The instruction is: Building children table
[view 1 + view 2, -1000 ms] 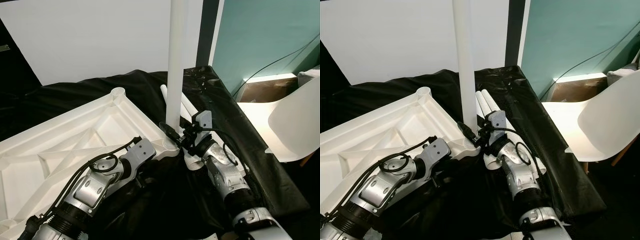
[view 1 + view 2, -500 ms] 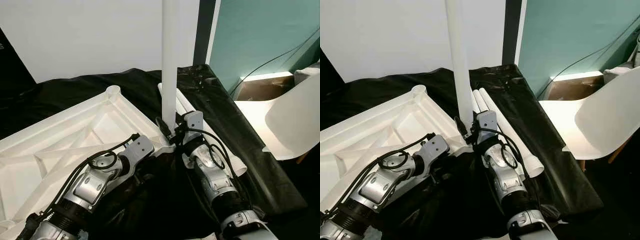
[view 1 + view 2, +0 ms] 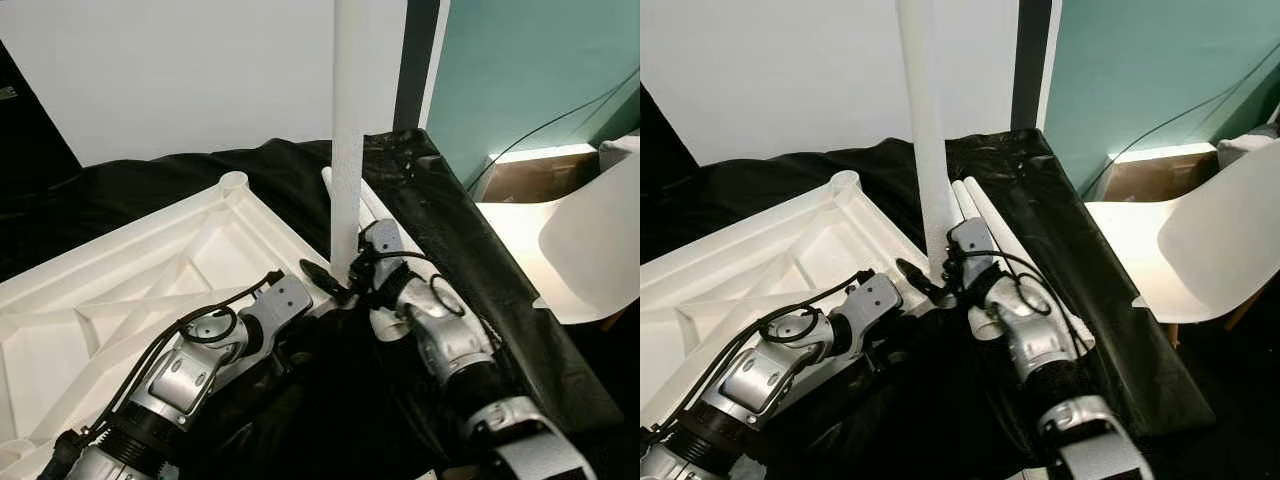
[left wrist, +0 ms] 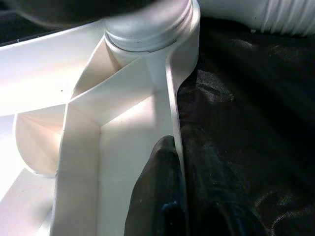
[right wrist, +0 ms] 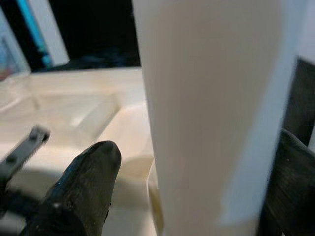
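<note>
Right pincer is open around our tall white plastic table leg, frame centre, seated in the upturned white ribbed tabletop; left pincer clamps its rim. Keep leg vertical, turn it to screw it in.
</note>
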Motion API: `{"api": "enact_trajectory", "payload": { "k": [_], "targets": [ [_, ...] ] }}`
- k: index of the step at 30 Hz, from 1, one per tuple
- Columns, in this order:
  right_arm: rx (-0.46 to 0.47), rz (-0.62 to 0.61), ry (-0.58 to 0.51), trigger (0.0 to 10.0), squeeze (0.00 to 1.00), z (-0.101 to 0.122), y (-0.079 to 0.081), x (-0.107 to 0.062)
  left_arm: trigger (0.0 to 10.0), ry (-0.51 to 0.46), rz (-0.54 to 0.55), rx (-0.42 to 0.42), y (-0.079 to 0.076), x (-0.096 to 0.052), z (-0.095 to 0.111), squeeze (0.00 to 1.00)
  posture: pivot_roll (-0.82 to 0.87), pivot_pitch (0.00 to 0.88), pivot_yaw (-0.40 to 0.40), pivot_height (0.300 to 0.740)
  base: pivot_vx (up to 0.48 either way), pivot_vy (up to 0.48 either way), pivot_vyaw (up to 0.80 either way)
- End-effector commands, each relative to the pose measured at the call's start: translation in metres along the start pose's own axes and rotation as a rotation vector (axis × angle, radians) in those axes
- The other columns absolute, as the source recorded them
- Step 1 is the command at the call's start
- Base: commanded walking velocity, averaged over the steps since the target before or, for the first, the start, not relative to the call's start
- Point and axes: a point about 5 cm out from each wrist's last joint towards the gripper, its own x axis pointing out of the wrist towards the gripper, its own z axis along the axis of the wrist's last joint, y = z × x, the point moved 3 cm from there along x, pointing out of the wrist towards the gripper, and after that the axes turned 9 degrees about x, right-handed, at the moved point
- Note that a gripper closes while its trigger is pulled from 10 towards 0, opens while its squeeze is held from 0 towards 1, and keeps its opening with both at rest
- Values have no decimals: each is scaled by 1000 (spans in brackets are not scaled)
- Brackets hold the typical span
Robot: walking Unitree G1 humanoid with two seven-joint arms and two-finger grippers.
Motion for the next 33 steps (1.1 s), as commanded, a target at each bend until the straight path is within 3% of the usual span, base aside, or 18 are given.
{"api": "enact_trajectory", "payload": {
  "k": [1, 8, 13, 14, 15, 21, 26, 30, 33],
  "targets": [
    [-22, 94, 43, 10000, 0, -1, -2, -2, 10000, 111, -148, -66, -31, 11, -31, 0, 69, 0, 23, 740, 0, 0, 0],
    [-136, 180, 130, 10000, 0, 6, -22, -6, 10000, 112, -147, -64, -30, 11, -31, 0, 75, 0, 21, 740, 0, 0, 0],
    [-186, 226, 188, 10000, 0, 6, -28, -9, 10000, 112, -145, -66, -30, 10, -31, 0, 87, 0, 20, 740, 0, 0, 0],
    [-193, 257, 210, 3412, 0, 5, -29, -10, 10000, 114, -144, -67, -30, 9, -32, 0, 93, 0, 19, 740, 0, 0, 0],
    [-193, 294, 230, 0, 0, 5, -29, -12, 10000, 115, -142, -69, -30, 9, -32, 0, 98, 0, 18, 740, 0, 0, 0],
    [-191, 382, 276, 0, 0, 5, -30, -17, 10000, 120, -139, -72, -31, 6, -34, 0, 101, 0, 18, 740, 0, 0, 0],
    [-194, 378, 296, 0, 0, 8, -35, -18, 10000, 120, -140, -73, -31, 6, -34, 0, 95, 0, 20, 740, 0, 0, 0],
    [-148, 363, 319, 0, 0, 2, -38, -23, 10000, 117, -144, -70, -32, 8, -33, 0, 91, 0, 21, 740, 0, 0, 0],
    [-89, 352, 273, 0, 0, -3, -32, -23, 10000, 115, -144, -69, -32, 8, -32, 0, 95, 0, 16, 740, 0, 0, 0]
  ]
}}
